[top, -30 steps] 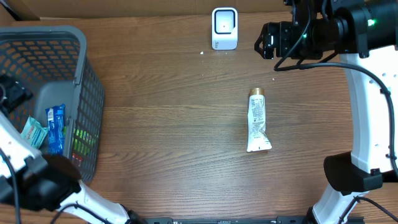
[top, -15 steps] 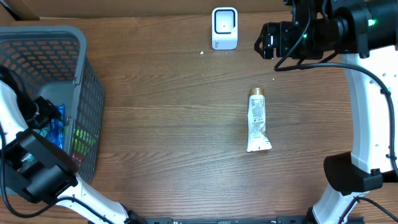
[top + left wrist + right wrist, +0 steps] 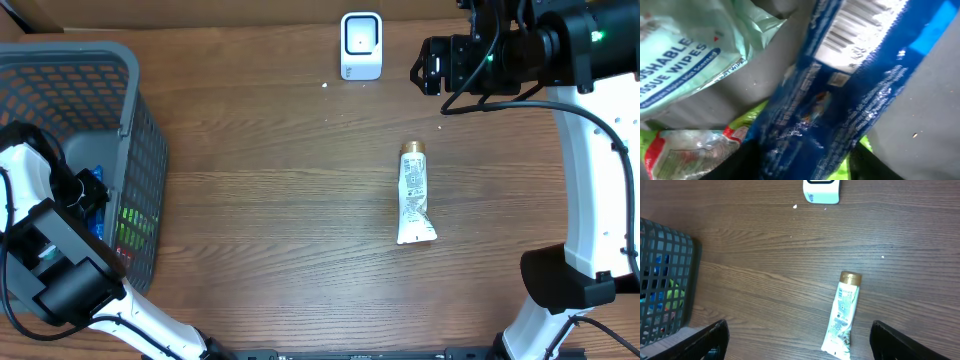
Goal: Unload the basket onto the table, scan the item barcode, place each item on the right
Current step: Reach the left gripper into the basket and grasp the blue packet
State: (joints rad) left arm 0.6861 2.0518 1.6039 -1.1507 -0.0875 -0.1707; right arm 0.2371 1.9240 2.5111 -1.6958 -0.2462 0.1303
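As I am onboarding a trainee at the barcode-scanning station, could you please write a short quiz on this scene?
1. True or false: the tube lies inside the basket.
2. What stands on the table beyond the tube's gold cap? A) a white scanner B) a mug C) a cardboard box
3. In the left wrist view, the left gripper has a finger on either side of a packet printed with a barcode. What colour is that packet?

Key: 1 false, it lies on the bare table; 2 A; 3 blue.
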